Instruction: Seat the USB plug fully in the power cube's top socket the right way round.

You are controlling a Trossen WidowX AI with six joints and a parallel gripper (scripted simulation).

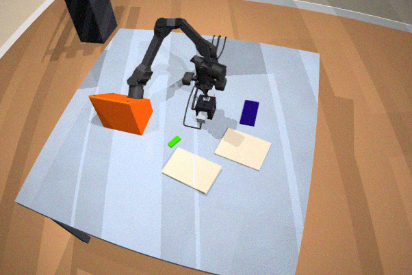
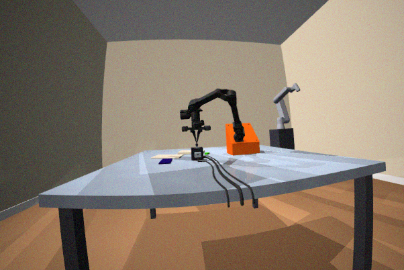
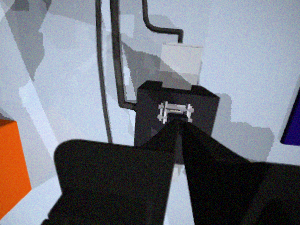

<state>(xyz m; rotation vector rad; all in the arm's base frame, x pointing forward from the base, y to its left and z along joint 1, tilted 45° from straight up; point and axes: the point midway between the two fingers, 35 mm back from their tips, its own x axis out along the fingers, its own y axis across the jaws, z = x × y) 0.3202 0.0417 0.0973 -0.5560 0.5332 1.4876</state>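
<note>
The black power cube [image 1: 202, 106] [image 2: 192, 154] [image 3: 204, 106] stands on the table with a silver-framed socket [image 1: 204, 98] [image 3: 175, 106] on top. My gripper [image 1: 205, 93] [image 2: 196, 142] [image 3: 179, 127] points straight down over the cube's top, its narrow fingertips close together at the socket. It is shut on the small dark USB plug [image 2: 196, 145], of which little shows below the tips. The fingers hide part of the socket in the wrist view. How deep the plug sits, and which way round it is, cannot be told.
A white plug [image 1: 202, 117] [image 3: 181, 64] with a dark cable [image 1: 185, 116] [image 3: 116, 59] sits at one cube side. Other cables run beside it. Around lie a navy slab [image 1: 249, 113] [image 2: 165, 161], a green block [image 1: 174, 141], two cream boards [image 1: 243, 150] [image 1: 192, 170] and the orange base [image 1: 120, 116] [image 2: 243, 148].
</note>
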